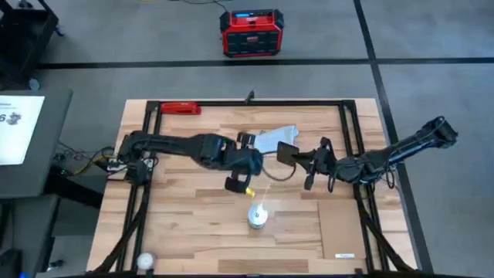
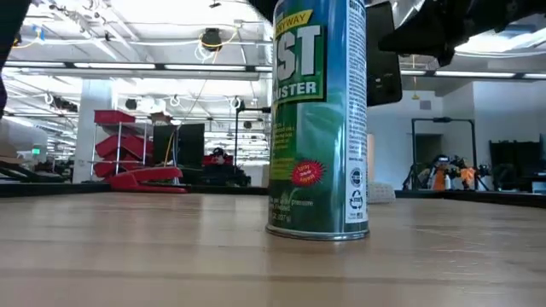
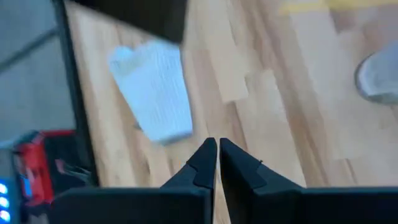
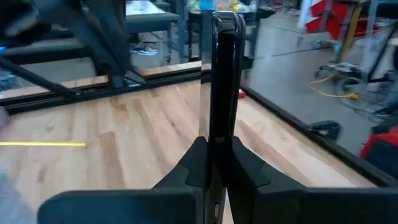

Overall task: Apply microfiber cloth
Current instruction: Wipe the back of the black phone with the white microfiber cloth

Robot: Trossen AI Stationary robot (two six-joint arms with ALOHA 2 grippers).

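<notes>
The wooden desk (image 1: 193,224) carries a black frame, and a tan rectangular patch (image 1: 359,228) covers its near right corner. The left arm (image 1: 170,145) reaches in from the left edge toward the middle; the right arm (image 1: 401,148) comes in from the right edge. In the low view both arms are mostly cut off at the top, beside the green spray can (image 2: 320,119), which stands upright near the middle of the near half and fills that view.

The microfiber cloth (image 1: 274,139) lies flat toward the far edge, near the centre, pale grey-blue and rumpled along one side; in the overhead view the left arm covers part of it.

The left gripper (image 3: 217,155) hovers near the cloth with its fingers pressed together, holding nothing. The right gripper (image 4: 214,155) is clamped on the black phone (image 4: 224,74), held on edge above the desk just beside the cloth.
</notes>
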